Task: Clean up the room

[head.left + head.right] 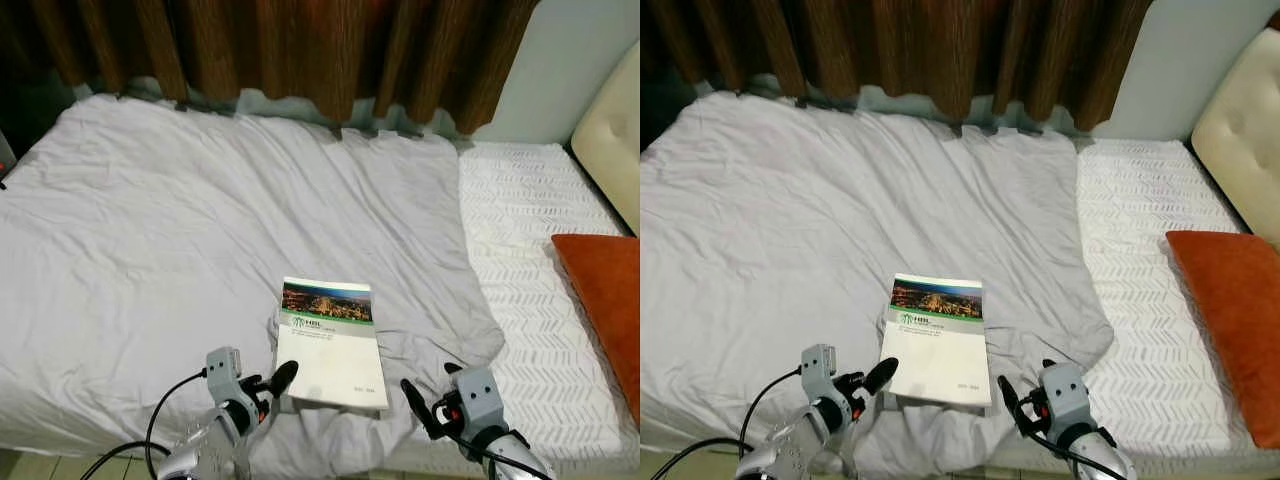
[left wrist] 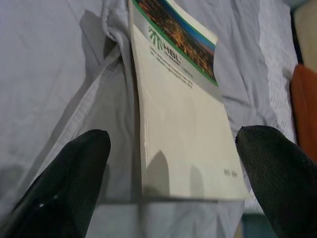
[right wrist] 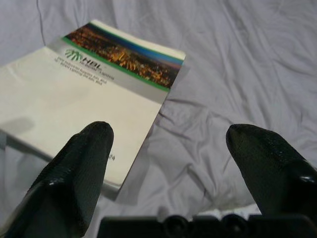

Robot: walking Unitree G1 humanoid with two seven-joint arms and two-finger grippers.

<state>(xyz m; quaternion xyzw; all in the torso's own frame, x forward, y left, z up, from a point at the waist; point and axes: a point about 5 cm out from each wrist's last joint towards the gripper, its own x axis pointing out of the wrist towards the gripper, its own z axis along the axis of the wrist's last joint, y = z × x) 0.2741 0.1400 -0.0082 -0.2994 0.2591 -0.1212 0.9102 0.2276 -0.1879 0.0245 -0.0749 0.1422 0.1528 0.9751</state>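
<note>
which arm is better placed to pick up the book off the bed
Probably the left. The left gripper is open at the near left corner of the book, its fingers framing the book's near edge in its wrist view. The right gripper, also open, sits off the book's right side.

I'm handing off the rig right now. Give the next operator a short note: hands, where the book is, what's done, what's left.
Left hand: open, holding nothing, at the near left corner of the book.
Right hand: open, holding nothing, just right of the book's near edge, over the grey blanket.
Book: lying flat, cover up, on the blanket near the bed's front edge.
Orange pillow: on the white sheet at the far right.
Done: both hands brought up to the book.
Left: grasp the book, lift it off the bed, put it away.
</note>
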